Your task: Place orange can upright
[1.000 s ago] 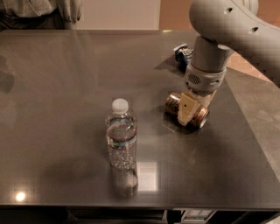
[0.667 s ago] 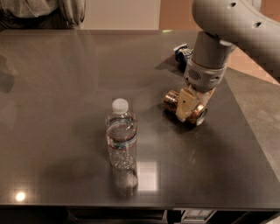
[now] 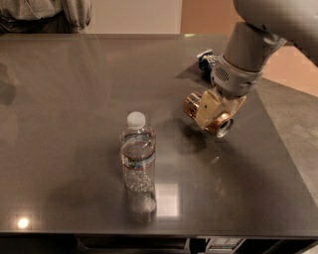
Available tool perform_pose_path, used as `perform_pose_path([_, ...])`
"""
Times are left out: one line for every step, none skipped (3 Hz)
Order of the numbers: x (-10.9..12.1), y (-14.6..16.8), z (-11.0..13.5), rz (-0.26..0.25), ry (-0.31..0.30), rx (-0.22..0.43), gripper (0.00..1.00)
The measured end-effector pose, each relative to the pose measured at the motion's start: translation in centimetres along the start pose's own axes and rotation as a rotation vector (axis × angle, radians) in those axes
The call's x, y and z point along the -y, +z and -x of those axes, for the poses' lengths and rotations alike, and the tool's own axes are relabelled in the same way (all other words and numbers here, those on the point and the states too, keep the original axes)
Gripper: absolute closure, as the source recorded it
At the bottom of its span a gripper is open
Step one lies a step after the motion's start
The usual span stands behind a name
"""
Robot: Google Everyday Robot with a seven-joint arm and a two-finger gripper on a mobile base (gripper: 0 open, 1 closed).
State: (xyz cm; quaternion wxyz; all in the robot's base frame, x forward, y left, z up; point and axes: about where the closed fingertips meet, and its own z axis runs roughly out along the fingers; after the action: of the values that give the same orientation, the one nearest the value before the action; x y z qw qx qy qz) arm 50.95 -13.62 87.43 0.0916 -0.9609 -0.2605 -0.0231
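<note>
Dark grey table (image 3: pixel 74 74) fills most of the view; glossy, with lamp glare near the front edge. A person in grey (image 3: pixel 44 12) stands at the far left edge, only the torso in view.

Grey robot arm (image 3: pixel 248 44) comes in from the top right and reaches down over the right half of the table.

Water bottle (image 3: pixel 137 156), clear with a white cap, stands upright front-centre, well apart from the arm.

Gripper (image 3: pixel 211 110) hangs at the arm's end, right of centre. Its cream fingers are clamped across the middle of the orange can (image 3: pixel 193 104).

The can sits crosswise in the jaws, not upright. Its long axis runs from upper left to lower right: one coppery end pokes out on the left, and the other, silver-rimmed, faces down and toward the camera on the right. A shadow on the table below and to the left suggests the can is lifted clear of the surface; contact cannot be ruled out.

Snack bag (image 3: pixel 204 58), blue and white, lies behind the arm near the far edge, partly hidden.

Judgement: the can is in hand but on its side. The coming move turns on rotating the wrist until the long axis points straight up, then lowering one end flat onto bare table. There is room just beneath.
</note>
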Motion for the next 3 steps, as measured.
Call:
perform_pose_path([1.9,-1.4,0.0,-0.013,0.134,-0.064,1.00])
perform_pose_path([3.1,-2.1,-0.7,0.001,0.265,-0.097,1.00])
perform_pose_path([3.9,-2.3,-1.6,0.019,0.410,-0.109,1.00])
